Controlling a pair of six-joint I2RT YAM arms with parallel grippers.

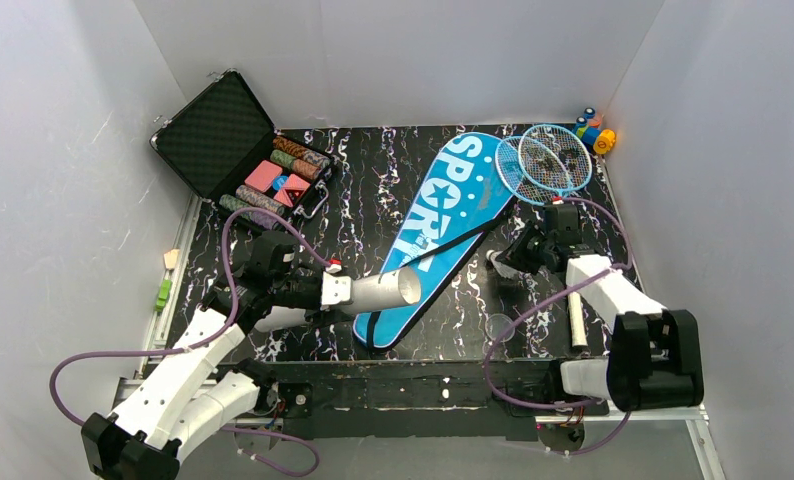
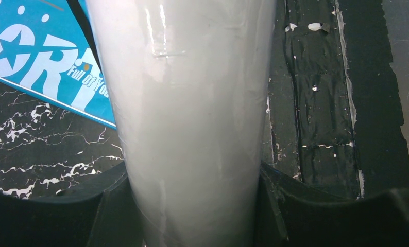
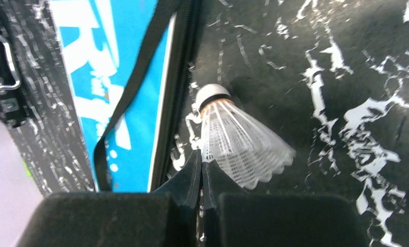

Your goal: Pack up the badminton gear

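White walls box in a black marbled table (image 1: 373,170), with the gear spread across it. The left gripper (image 1: 335,290) is clamped round the white tube (image 1: 378,290). It holds the tube off the surface at the near left, open mouth pointing right over the near end of the blue bag (image 1: 453,210).

Right of the bag, a shuttlecock (image 3: 241,146) lies on its side. The right gripper (image 3: 201,167) has its fingers pressed flat together right at the rim of the skirt. Whether any of the skirt is caught between them I cannot tell.

That is my worry. If they closed on nothing, or on a mere sliver of rim, a lift would leave the shuttlecock behind or drop it partway to the tube. A hard nip could also crease the skirt. The bag's black strap (image 3: 135,77) runs just beside and could snag on a low sweep. The two rackets (image 1: 543,160) lie at the far right, not yet in the bag.
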